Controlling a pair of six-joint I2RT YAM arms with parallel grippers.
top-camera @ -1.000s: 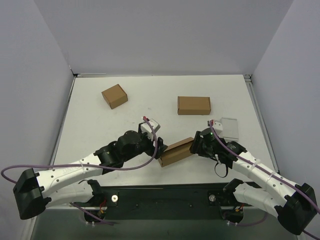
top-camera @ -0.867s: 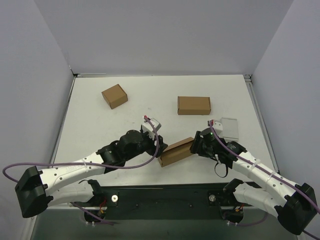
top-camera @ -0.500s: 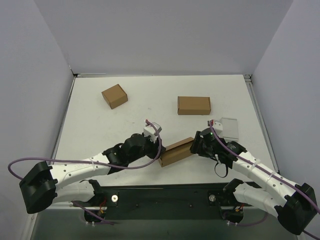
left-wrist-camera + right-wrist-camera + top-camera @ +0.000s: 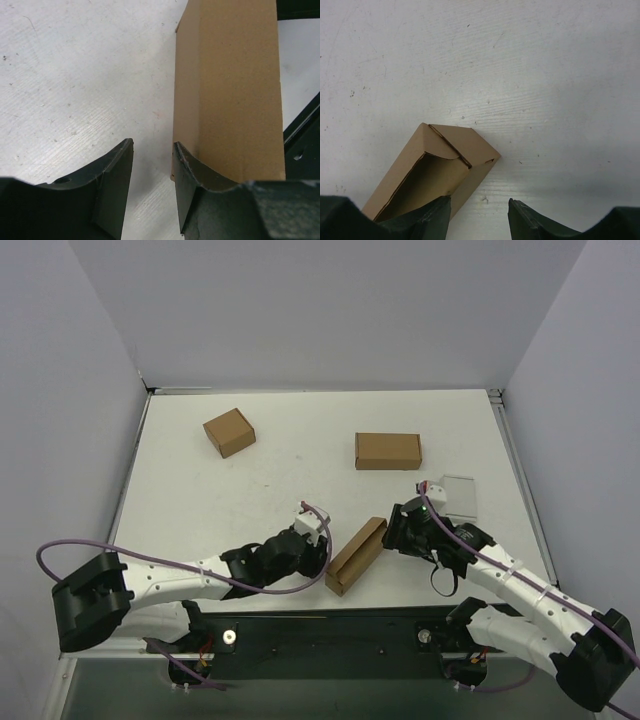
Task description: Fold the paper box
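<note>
The paper box point(image 4: 357, 555) is a long brown cardboard box lying diagonally near the table's front edge, between my two grippers. My left gripper point(image 4: 320, 552) is open at the box's left side. In the left wrist view the left gripper point(image 4: 152, 146) holds only bare table between its jaws, and its right finger point(image 4: 186, 165) rests against the box's side wall point(image 4: 230, 90). My right gripper point(image 4: 393, 533) is open at the box's far end. In the right wrist view the right gripper point(image 4: 479, 204) is empty, and the box point(image 4: 445, 167) shows a partly tucked end flap beside its left finger.
A smaller squarish brown carton point(image 4: 229, 432) sits at the back left. Another closed brown box point(image 4: 388, 451) sits at the back right. A flat pale grey case point(image 4: 456, 496) lies beside the right arm. The black base rail point(image 4: 330, 635) runs along the near edge.
The box has turned from nearly level to a steeper diagonal, its near end swung toward the front edge. My left arm has dropped low and edged slightly toward the front. The right arm is still.
</note>
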